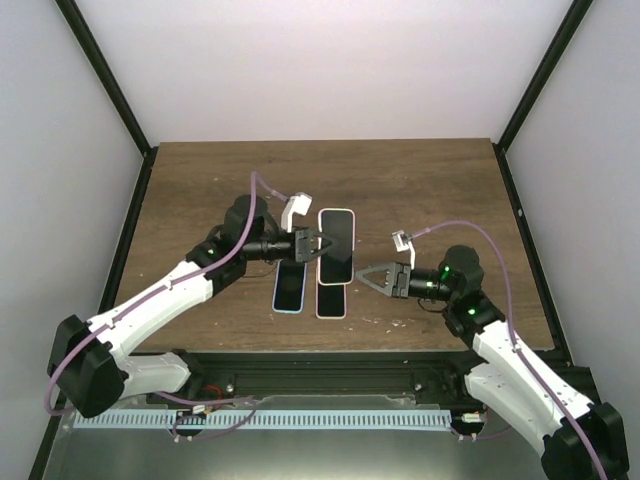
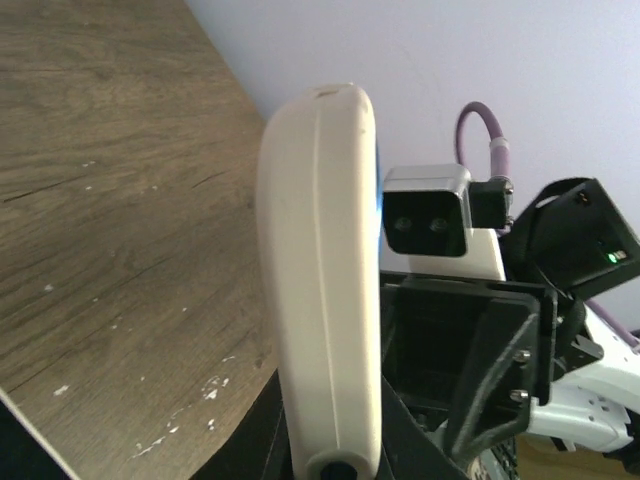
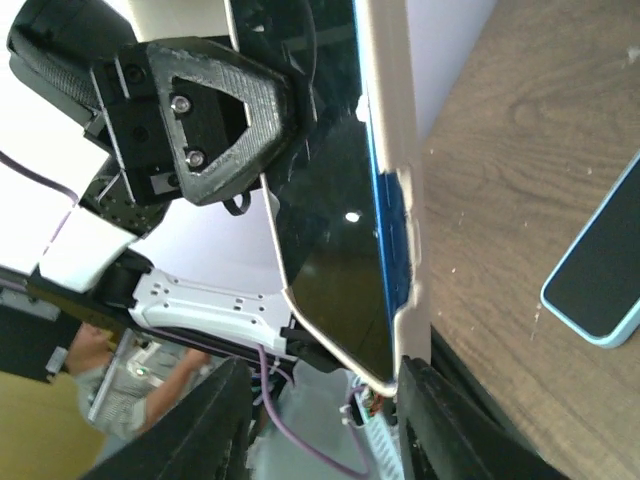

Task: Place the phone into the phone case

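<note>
Table (image 1: 420,190): L end effector (image 1: 318,243) pinches phone case (image 2: 320,300) edge; R end effector (image 1: 364,273) nearby.

Left tool (image 1: 316,245) pinched shut, right tool (image 1: 364,272) parted.

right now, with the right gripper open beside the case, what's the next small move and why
Probably lay the phone and case on the table with the left gripper. The left gripper holds the white case, and a blue strip of the phone's edge shows along the case's lip, so it is at least partly in.
</note>
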Controlling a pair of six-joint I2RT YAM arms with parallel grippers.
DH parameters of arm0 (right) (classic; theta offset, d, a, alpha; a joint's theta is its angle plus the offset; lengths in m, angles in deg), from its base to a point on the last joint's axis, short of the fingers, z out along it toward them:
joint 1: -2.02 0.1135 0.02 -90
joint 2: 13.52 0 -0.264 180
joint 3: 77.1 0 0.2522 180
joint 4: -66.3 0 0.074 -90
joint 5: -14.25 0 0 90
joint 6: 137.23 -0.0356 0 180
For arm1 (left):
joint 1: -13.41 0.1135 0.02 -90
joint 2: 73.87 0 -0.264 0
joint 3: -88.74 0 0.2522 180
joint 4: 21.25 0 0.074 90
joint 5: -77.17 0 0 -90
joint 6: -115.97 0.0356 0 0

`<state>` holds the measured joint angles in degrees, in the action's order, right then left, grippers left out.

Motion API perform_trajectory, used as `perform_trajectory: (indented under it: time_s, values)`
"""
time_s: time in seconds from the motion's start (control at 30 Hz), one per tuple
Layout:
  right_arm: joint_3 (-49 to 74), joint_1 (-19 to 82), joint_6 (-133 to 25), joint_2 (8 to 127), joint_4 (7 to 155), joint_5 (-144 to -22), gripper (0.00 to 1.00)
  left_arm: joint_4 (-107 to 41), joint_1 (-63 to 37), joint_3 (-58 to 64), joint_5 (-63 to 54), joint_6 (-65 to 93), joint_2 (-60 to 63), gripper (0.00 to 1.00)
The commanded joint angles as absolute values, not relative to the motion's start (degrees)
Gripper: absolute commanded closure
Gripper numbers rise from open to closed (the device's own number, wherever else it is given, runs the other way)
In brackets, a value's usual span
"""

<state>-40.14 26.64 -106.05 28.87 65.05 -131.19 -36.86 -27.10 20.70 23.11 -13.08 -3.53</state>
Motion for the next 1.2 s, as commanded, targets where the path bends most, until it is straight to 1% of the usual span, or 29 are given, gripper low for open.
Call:
perform_trajectory:
  time_s: [0.0,0.1,0.2,0.23,0.27,0.43,0.53,0.63,0.73,0.9,0.97,1.03,1.07,1.17]
  values:
    - [-38.69,27.11,-101.07,26.61,69.8,-129.16,0.52,-36.94,-23.52,21.58,24.17,-14.44,-4.27,1.0]
    - [-38.58,27.07,-99.65,24.49,71.48,-127.86,0.35,-41.23,-19.65,22.72,24.59,-13.07,-5.26,1.0]
    - [-37.72,27.1,-98.08,23.35,73.79,-127.16,0.09,-48.6,-15.52,22.92,24.26,-10.04,-5.6,1.0]
    - [-37.29,27.09,-97.5,23.22,75.1,-127.03,0.02,-51.52,-13.35,23.11,23.82,-9.07,-5.48,1.0]
    - [-36.89,27.07,-97.04,23.22,75.92,-126.93,0.0,-53.82,-11.61,23.39,24.19,-8.09,-5.23,1.0]
    - [-36.08,27.07,-95.54,22.83,78.08,-126.16,0.0,-64.88,-1.17,24.88,28.53,-1.73,-1.57,1.0]
    - [-36.04,27.07,-95.18,22.99,78.11,-126.27,0.0,-67.06,5.23,25.84,31.22,0.5,1.63,1.0]
    - [-35.85,27.13,-94.34,23.27,78.47,-126.51,0.0,-65.36,11.3,27.37,33.21,0.92,5.19,1.0]
    - [-35.5,27.09,-93.42,23.29,79.32,-126.69,0.0,-62.37,15.19,28.01,35.71,0.9,10.14,1.0]
    - [-34.99,27.07,-92.27,23.43,80.49,-126.57,0.0,-53.49,16.13,29.96,39.08,-2.09,16.98,1.0]
    - [-34.95,27.07,-92.01,23.61,80.57,-126.41,0.0,-52.67,16.14,30.32,38.38,-2.05,18.61,0.99]
    - [-34.99,27.1,-91.89,23.78,80.45,-126.26,0.0,-53.6,16.13,30.38,36.92,-1.38,19.7,0.97]
    - [-34.96,27.09,-91.88,23.86,80.43,-126.24,0.0,-54.8,16.13,30.4,35.51,-1.17,19.92,0.93]
    - [-34.86,27.07,-91.79,24.33,80.53,-125.95,0.0,-57.66,16.09,30.46,31.02,-1.1,19.7,0.78]
